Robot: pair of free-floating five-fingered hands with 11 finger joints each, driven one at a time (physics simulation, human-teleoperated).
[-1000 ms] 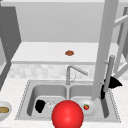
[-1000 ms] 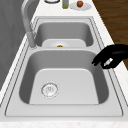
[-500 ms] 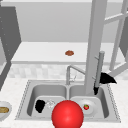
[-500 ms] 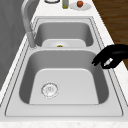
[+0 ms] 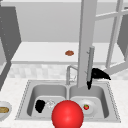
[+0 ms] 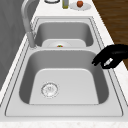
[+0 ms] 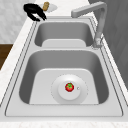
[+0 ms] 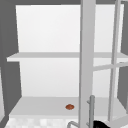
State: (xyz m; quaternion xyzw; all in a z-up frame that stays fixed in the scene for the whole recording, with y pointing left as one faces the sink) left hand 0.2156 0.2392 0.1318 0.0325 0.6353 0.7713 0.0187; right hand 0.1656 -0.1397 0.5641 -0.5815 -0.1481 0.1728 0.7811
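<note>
Starting at the far left of the front view, a pale bowl (image 5: 3, 110) with something brown in it stands on the counter (image 5: 10, 87) beside the sink (image 5: 25, 97).

The left hand (image 5: 40, 105) hangs over the left basin, near the drain (image 5: 50, 103). The left side view places it above the front rim of that basin. Its fingers are curled downward with the thumb close to them, and nothing lies between them. It is not touching the steel.

A large red ball (image 5: 67, 115) shows in front of the sink, across the divide between the two basins. Behind it the faucet (image 5: 68, 73) rises from the back rim, its spout reaching forward.

On the shelf (image 5: 40, 52) above the sink, a small brown item (image 5: 69, 53) lies left of the cabinet door.

In the right basin a white plate (image 5: 92, 108) lies flat on the floor, with a small red fruit (image 5: 86, 107) at its middle.

The cabinet door (image 5: 86, 37) stands swung out, at a slant to the camera, above the right basin. Its handle (image 5: 91, 60), a vertical bar, is on the right face.

The right hand (image 5: 100, 74) is at the lower end of that handle. Its fingers are curled round the bar and one dark finger points down past the foot of the bar. The palm lies to the right of the bar.
</note>
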